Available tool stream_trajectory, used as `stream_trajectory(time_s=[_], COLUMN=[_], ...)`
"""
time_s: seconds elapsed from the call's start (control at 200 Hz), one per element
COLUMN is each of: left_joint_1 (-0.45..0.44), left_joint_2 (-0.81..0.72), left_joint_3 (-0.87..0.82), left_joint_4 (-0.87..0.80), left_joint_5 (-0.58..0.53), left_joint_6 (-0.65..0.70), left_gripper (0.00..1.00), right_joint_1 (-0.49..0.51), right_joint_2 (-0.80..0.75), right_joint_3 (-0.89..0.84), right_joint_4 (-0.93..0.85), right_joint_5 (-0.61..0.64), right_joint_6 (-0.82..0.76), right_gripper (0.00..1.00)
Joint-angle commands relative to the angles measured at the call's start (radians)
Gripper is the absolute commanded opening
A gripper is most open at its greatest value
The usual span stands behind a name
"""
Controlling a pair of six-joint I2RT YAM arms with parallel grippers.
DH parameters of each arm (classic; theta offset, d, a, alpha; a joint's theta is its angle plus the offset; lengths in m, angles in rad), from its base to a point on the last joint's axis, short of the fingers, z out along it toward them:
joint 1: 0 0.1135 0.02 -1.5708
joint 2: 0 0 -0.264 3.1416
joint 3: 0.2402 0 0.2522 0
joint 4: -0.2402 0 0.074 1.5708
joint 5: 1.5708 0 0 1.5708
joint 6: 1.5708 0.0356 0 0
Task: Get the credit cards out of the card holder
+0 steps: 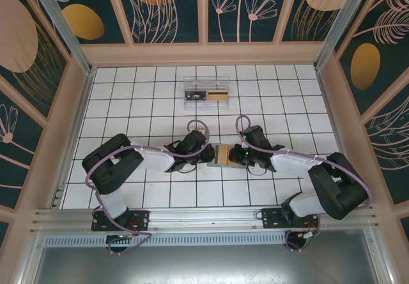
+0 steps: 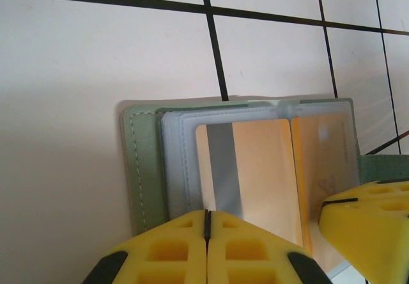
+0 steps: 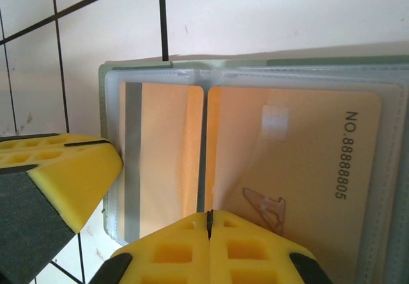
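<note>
So, the tiled table has a clear box toward 12 o'clock. At its centre the card holder lies open. The left gripper is at the holder's 9 o'clock and the right gripper at 3. Both are pinched fully closed, and I can't tell if they've got anything. Two tan cards sit in its sleeves.

Black-and-white arms, lilac cables — yellow jaws.

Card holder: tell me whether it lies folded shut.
No, the card holder lies open, two tan credit cards showing in its sleeves.
</note>
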Motion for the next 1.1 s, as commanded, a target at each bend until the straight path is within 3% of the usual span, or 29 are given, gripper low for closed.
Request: stream_trajectory(time_s=[0.0,0.11,0.36,0.601,0.736,0.906,1.096], left_joint_1=[-0.002,-0.002,-0.003,-0.002,-0.002,-0.001,-0.001], left_joint_2=[0.04,-0.025,-0.185,-0.185,-0.172,-0.135,-0.114], left_joint_3=[-0.058,-0.07,-0.056,-0.062,-0.069,-0.073,-0.077], left_joint_4=[-0.221,-0.208,-0.266,-0.335,-0.356,-0.331,-0.314], left_joint_5=[-0.046,-0.046,-0.077,-0.15,-0.186,-0.163,-0.147], left_joint_6=[0.015,0.017,0.05,0.078,0.092,0.089,0.083], left_gripper=[0.09,0.21,0.33,0.3,0.21,0.18,0.15], right_joint_1=[-0.006,-0.007,0.012,0.077,0.117,0.152,0.16], right_joint_2=[-0.025,-0.025,-0.034,-0.013,0.027,0.094,0.134], right_joint_3=[-0.009,-0.002,0.034,0.094,0.132,0.169,0.177], right_joint_4=[-0.013,-0.012,-0.035,-0.065,-0.076,-0.09,-0.097], right_joint_5=[-0.013,-0.015,0.0,0.045,0.058,0.069,0.072], right_joint_6=[0.004,0.001,-0.009,-0.03,-0.035,-0.037,-0.032], right_gripper=[0.0,0.0,0.0,0.02,0.13,0.26,0.28])
